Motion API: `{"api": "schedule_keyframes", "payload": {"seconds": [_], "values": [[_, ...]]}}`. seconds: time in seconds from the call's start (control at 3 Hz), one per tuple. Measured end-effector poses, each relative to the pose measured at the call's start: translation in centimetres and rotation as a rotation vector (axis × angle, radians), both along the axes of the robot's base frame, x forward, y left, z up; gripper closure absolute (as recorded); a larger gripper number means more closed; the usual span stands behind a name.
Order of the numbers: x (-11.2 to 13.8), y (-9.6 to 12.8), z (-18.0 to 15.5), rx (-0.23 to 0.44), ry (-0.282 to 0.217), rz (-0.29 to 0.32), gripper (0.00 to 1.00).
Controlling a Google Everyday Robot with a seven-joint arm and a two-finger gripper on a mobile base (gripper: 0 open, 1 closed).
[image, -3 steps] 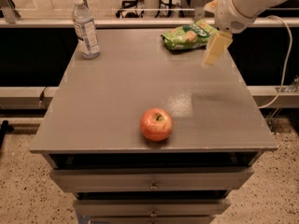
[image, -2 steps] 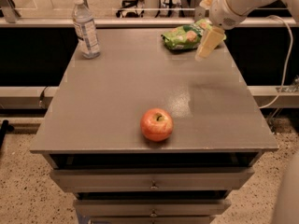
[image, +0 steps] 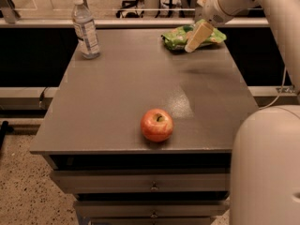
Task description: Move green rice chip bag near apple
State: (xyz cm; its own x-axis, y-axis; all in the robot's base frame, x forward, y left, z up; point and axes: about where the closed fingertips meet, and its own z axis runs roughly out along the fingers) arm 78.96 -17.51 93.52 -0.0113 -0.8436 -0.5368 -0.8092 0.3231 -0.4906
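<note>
Cream tool (image: 192, 44) now closer over bag (image: 174, 38)

bag (image: 174, 37) light-green; apple (image: 157, 124) red-orange, yellow patches; claw (image: 193, 43) cream, at bag; table (image: 117, 93) grey

Thick, smooth white arm (image: 274, 13), tubular, ending in a cream pincer (image: 194, 39) over the tabletop's (image: 140, 78) far right; rounded white shell (image: 265, 168) nearer.
</note>
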Motion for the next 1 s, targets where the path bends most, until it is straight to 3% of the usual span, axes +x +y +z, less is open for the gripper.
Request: {"api": "schedule_keyframes", "payload": {"seconds": [1.0], "values": [[4.5,0.9,-4.9,-0.003,0.073,-0.091,0.02]]}}
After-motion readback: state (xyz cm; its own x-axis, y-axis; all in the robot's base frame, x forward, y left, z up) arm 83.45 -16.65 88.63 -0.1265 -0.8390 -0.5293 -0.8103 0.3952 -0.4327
